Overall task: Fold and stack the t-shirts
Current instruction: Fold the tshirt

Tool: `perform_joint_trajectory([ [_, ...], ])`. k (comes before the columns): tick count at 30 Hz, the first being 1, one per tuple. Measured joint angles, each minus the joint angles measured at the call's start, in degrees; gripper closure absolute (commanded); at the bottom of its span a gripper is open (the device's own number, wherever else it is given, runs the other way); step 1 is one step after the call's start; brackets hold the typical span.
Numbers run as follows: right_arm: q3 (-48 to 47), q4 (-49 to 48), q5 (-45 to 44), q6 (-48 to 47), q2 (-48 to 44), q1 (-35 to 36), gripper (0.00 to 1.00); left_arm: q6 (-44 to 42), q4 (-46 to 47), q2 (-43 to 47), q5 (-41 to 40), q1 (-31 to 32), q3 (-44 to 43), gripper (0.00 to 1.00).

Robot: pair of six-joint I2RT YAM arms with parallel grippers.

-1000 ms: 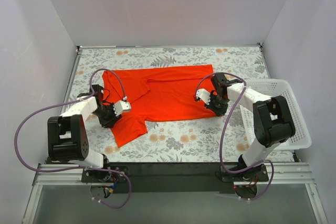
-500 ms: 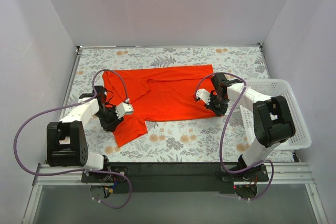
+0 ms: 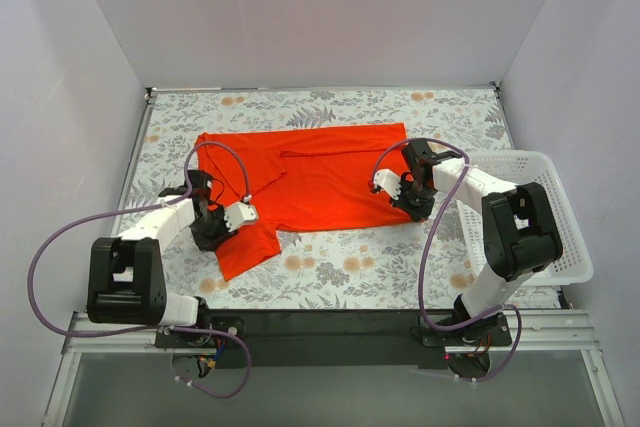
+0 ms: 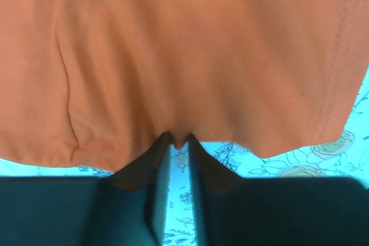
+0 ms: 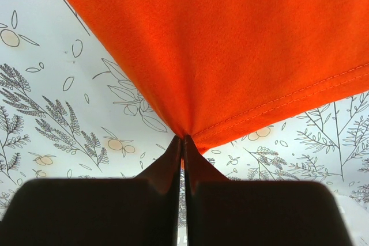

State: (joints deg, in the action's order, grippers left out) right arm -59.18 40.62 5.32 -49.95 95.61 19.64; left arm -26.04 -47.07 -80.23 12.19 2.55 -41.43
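Two arm bases sit bolted at the near edge of the table, each trailing a purple cable [image 3: 40, 242]. Both arms reach forward over the floral mat [image 3: 350, 267] to the t-shirt [image 3: 320, 172].

On the near left, the left gripper [image 3: 215, 225] is down at the shirt's left side, just above the short sleeve that points toward the bases. In the left wrist view its fingertips [image 4: 164, 142] have closed to a narrow slit, and a small fold of the orange-red cloth [image 4: 190, 50] is pinched between the tips. The cloth lies on the table beyond that pinch, and a strip of mat shows under its lower edge.

On the right, the right gripper [image 3: 410, 199] is at the shirt's near right corner. In the right wrist view its fingers [image 5: 170, 159] are pressed together with no gap, gripping the very corner of the stitched hem [image 5: 277, 105]. The cloth [image 5: 230, 38] fans out from that point above the mat.

The shirt lies spread sideways across the middle of the mat, hem to the right, with a soft crease along its far part. It is one plain shirt with no print.

Just right of the right arm, a white plastic basket [image 3: 572, 237] stands at the mat's right edge, apart from the shirt. Beyond the mat rise plain pale walls [image 3: 320, 17].
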Motion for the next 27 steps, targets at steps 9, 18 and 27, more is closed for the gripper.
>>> perform_joint_trajectory([
  [9, 0.1, 0.2, 0.0, 0.0, -0.1, 0.0, 0.99, 1.9, 0.5, 3.3, -1.5, 2.4, 2.2, 1.00],
  [18, 0.1, 2.4, 0.7, -1.0, -2.6, -2.0, 0.99, 1.8, -11.2, 0.8, 2.1, -1.1, -12.1, 1.00],
  [27, -5.4, 3.7, 0.9, -2.4, -1.0, -3.7, 0.99, 1.3, -13.7, -4.5, 4.1, -4.0, -19.5, 1.00],
])
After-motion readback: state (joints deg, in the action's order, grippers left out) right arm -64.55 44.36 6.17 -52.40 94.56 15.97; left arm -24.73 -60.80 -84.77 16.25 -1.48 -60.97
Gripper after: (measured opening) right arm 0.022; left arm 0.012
